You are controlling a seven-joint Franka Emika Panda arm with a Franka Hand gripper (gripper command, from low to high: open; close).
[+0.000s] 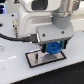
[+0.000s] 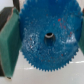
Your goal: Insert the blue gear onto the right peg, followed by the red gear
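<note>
Blue gear [image 1: 52,48] hangs clamped in the tool [image 1: 51,48], just above the pale plate [image 1: 36,58] with its black frame. In the wrist view the gear [image 2: 49,37] fills most of the picture: a flat toothed disc with a dark hole at its hub, its surface flecked with lighter specks and a faint reddish mark. The fingers [image 2: 8,42] press in on the gear's rim from opposite sides; one teal pad shows plainly at one side, and only a sliver of the other shows at the far edge. In the exterior view the gear sits toward the plate's end on the exterior view's right, partly covering it. Whether the gear touches the plate or a peg cannot be told, since the gear and tool hide what lies under them. The plate rests flat on the white counter [image 1: 15,70]. The arm's white body [image 1: 30,22] fills the upper part of the exterior view.
</note>
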